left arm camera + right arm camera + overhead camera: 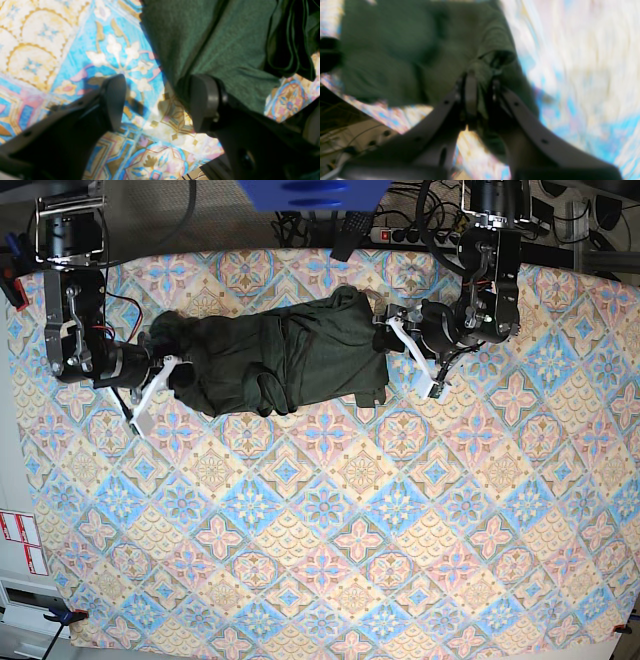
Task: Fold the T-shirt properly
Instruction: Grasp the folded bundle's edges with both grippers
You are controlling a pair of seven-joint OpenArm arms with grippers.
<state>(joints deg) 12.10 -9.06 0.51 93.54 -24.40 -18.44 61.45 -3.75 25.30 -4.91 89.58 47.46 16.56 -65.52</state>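
The T-shirt [280,365] is dark olive green and lies bunched in a long strip across the far part of the table. In the base view my right gripper [170,372] is at its left end. The blurred right wrist view has that gripper [481,86] shut on a fold of the green fabric [395,55]. My left gripper [403,355] stands at the shirt's right end. Seen from the left wrist, that gripper [158,100] is open over the cloth, one fingertip [203,100] at the edge of the shirt [212,42] and nothing between its fingers.
A tablecloth [330,530] with a blue, pink and yellow tile pattern covers the table. A power strip with cables [400,230] and a blue object [310,192] lie past the far edge. The table's left edge is close to my right arm.
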